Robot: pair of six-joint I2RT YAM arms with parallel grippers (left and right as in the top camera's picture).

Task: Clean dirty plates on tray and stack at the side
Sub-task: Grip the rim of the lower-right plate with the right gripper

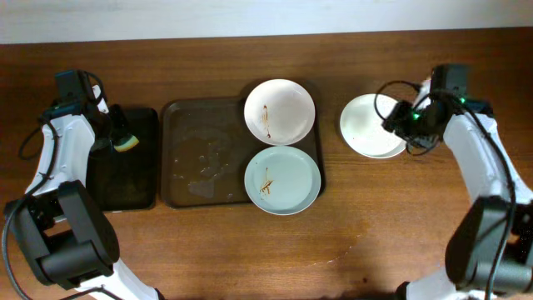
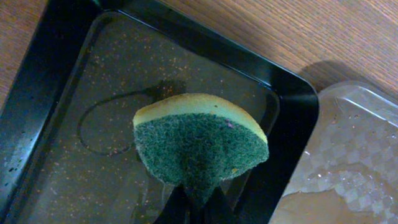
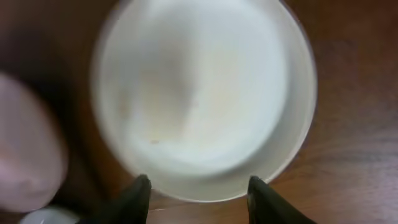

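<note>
Two dirty plates with brown-orange streaks sit on the right end of the brown tray (image 1: 200,150): one at the back (image 1: 279,111), one at the front (image 1: 281,179). A third white plate (image 1: 371,125) lies on the table right of the tray; its face looks clean, and it also shows blurred in the right wrist view (image 3: 202,93). My right gripper (image 1: 400,121) is open at that plate's right rim, its fingers (image 3: 199,196) apart and empty. My left gripper (image 1: 117,137) is shut on a green-and-yellow sponge (image 2: 199,143) above the black tray (image 2: 56,106).
The narrow black tray (image 1: 125,179) lies left of the brown tray. The brown tray's left half is wet, with a patch of foam (image 1: 200,171). A wet smear marks the table near the front (image 1: 350,250). A wall runs along the table's back edge.
</note>
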